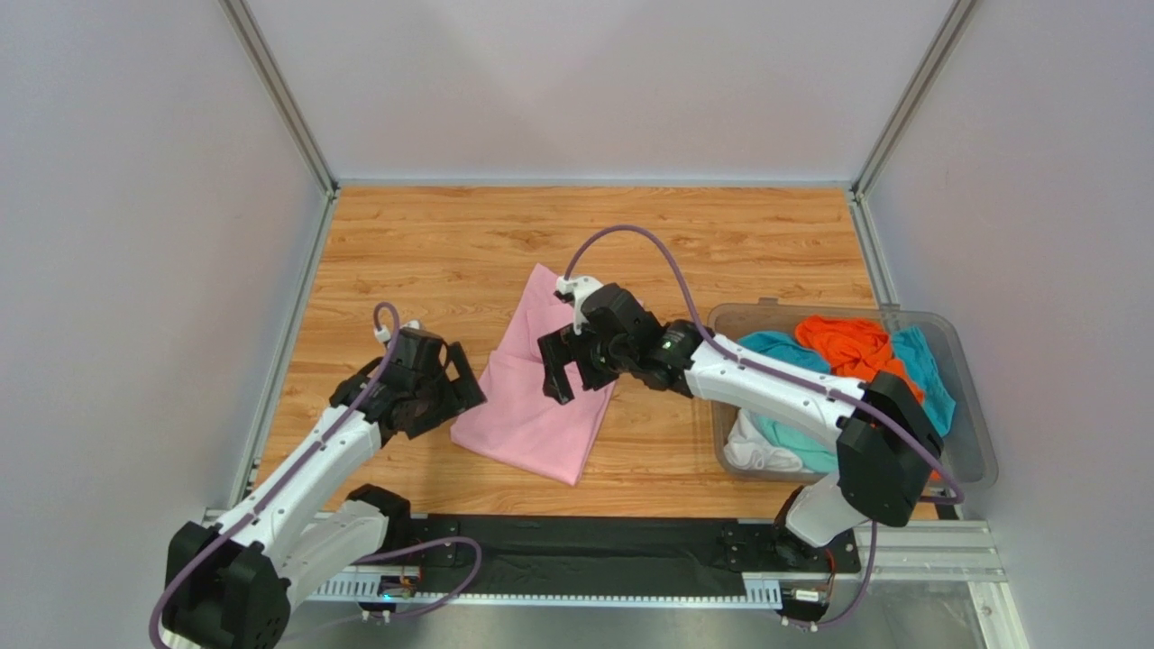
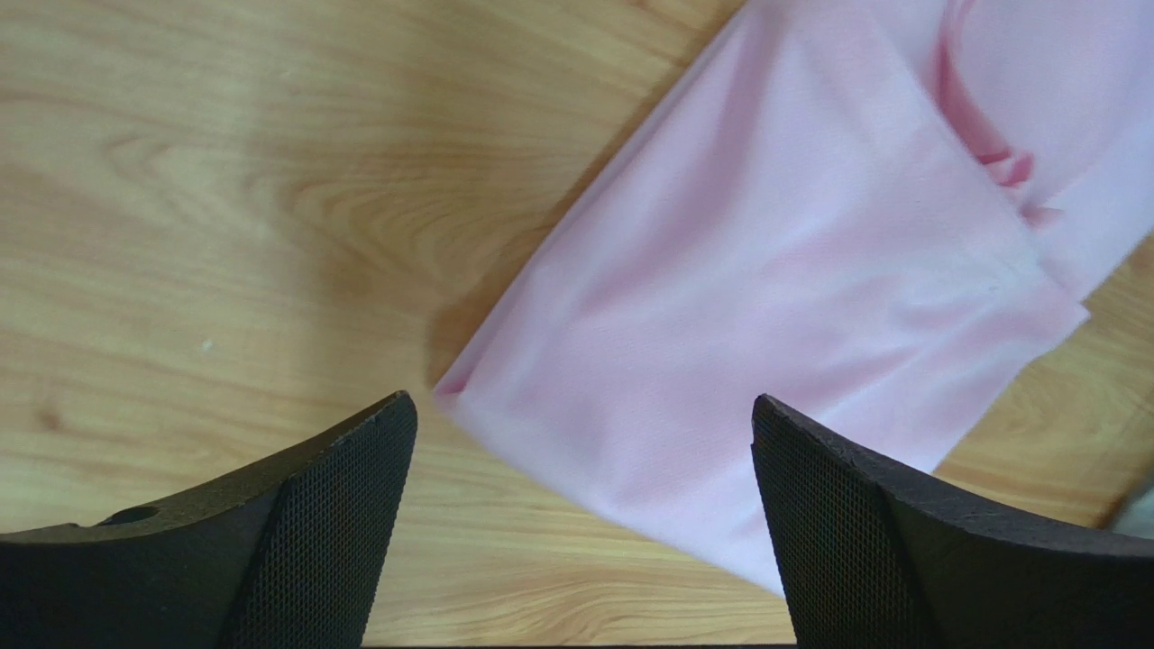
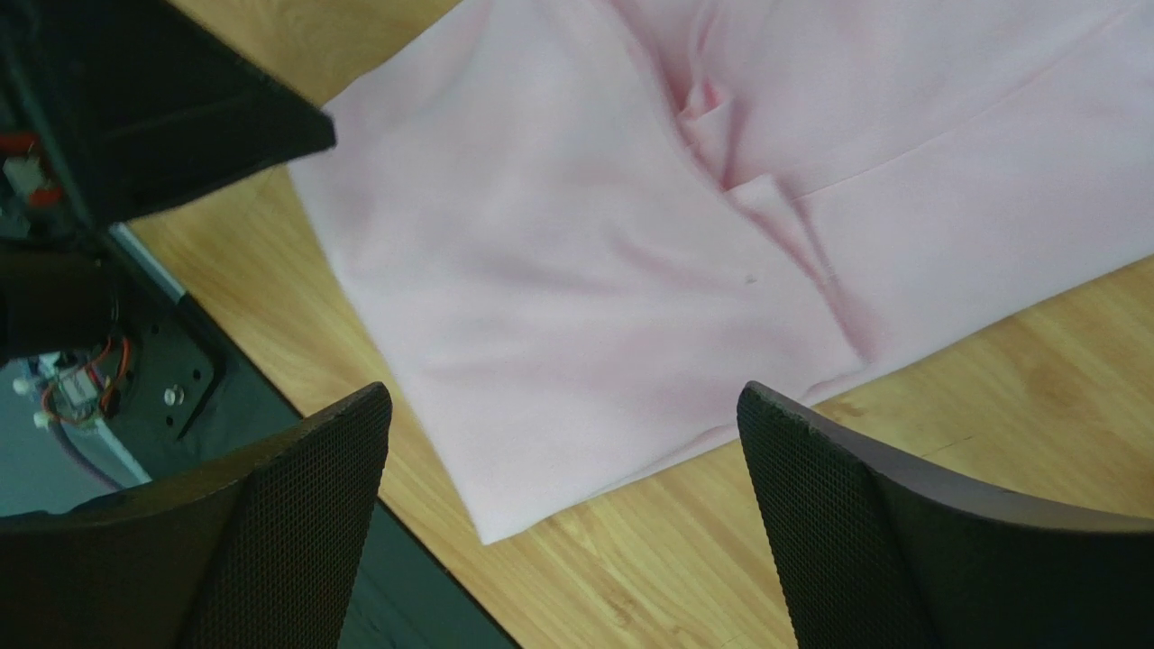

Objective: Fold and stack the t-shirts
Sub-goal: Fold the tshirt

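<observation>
A light pink t-shirt [image 1: 531,379] lies folded into a long strip on the wooden table, running from the back towards the front. It also shows in the left wrist view [image 2: 813,257] and in the right wrist view [image 3: 637,257]. My left gripper [image 1: 454,395] is open and empty, just left of the strip's near corner [image 2: 583,406]. My right gripper [image 1: 566,368] is open and empty above the strip's right side [image 3: 562,406]. Orange [image 1: 851,345], teal [image 1: 786,354] and white [image 1: 753,446] shirts lie bunched in the clear plastic bin [image 1: 969,446] at the right.
Grey walls with metal corner rails close the table on three sides. A black base rail [image 1: 596,548] runs along the near edge. The bin stands against the right wall.
</observation>
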You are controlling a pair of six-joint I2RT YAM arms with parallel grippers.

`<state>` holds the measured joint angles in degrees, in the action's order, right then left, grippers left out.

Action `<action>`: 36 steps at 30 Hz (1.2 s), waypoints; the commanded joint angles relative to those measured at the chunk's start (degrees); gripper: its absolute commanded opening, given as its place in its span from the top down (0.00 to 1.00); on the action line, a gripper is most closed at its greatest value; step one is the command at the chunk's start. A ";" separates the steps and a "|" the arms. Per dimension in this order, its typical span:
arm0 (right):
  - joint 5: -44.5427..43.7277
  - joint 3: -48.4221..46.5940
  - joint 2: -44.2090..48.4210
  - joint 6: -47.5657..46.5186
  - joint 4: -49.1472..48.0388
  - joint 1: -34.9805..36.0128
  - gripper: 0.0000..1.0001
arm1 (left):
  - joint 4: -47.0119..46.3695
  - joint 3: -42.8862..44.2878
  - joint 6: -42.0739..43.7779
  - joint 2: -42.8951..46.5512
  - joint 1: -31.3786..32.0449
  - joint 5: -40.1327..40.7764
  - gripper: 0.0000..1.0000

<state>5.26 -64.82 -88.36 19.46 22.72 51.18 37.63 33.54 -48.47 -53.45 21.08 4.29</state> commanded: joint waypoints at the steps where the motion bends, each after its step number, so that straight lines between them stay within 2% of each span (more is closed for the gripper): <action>1: -3.23 3.64 1.52 0.05 0.22 5.06 0.00 | 7.55 -3.64 -4.17 2.47 -0.34 4.50 0.01; 4: -3.50 5.31 0.73 1.80 -0.66 8.93 0.00 | 5.53 -6.89 -4.44 2.65 -0.51 2.92 0.07; 7: -4.37 6.19 -0.85 2.95 -1.54 11.66 0.00 | 1.76 -8.40 -4.53 0.72 -1.04 0.72 0.20; 12: -5.17 6.90 -2.17 2.34 -2.06 14.38 0.00 | -0.36 -7.96 -3.92 -4.19 -1.31 0.01 0.50; 13: -5.17 6.90 -2.34 1.81 -1.98 15.08 0.01 | -0.36 -7.88 -4.09 -4.81 -1.48 0.10 0.58; 15: -7.10 6.81 -2.87 -0.11 -1.80 16.05 0.02 | -0.45 -7.88 -4.00 -6.04 -1.57 0.01 0.67; 16: -7.02 6.46 -3.05 -1.00 -1.80 17.28 0.03 | -0.54 -7.79 -3.92 -6.40 -1.66 -0.08 0.76; 19: -7.19 5.76 -4.54 -4.50 -1.72 19.74 0.07 | -1.59 -7.96 -3.83 -6.84 -1.66 -0.60 0.85; 23: -6.32 3.30 -8.49 -6.01 -1.10 21.33 0.18 | -1.94 -7.61 -3.65 -6.93 -1.66 -1.39 0.87; 24: -4.57 3.12 -9.11 -6.19 -0.93 21.51 0.28 | -1.86 -7.52 -3.65 -7.02 -1.66 -1.39 0.87; 30: -4.99 4.60 -11.66 -5.14 -0.84 21.86 0.41 | -1.24 -7.17 -3.39 -6.67 -1.66 -1.13 0.94; 32: -5.17 5.22 -11.40 -4.70 -0.57 21.86 0.43 | -0.72 -6.91 -3.30 -6.40 -1.66 -0.96 0.95; 36: -8.68 6.89 -11.13 -4.43 -0.31 22.30 0.58 | 0.34 -6.64 -3.48 -4.65 -1.74 -0.69 1.00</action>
<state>-0.97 -59.13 -100.01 14.90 22.87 72.93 35.59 26.30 -52.36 -59.16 19.73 3.07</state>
